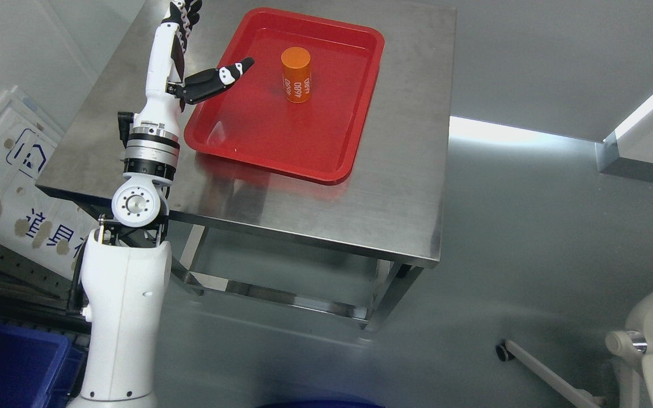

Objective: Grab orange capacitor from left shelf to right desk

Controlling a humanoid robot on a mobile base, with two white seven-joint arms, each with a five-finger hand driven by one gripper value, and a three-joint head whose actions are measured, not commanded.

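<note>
Above the left edge of the tray, the robot's white-and-black left hand [190,56] is held with fingers spread and nothing grasped.

The upright orange cylindrical capacitor [296,74] is seen standing apart from the thumb, inside the shallow red plastic tray [270,136] on the brushed steel table [394,187]. A sideways sweep could tip the tall cylinder and set it rolling; the tray could be nudged by the wrist.
</note>
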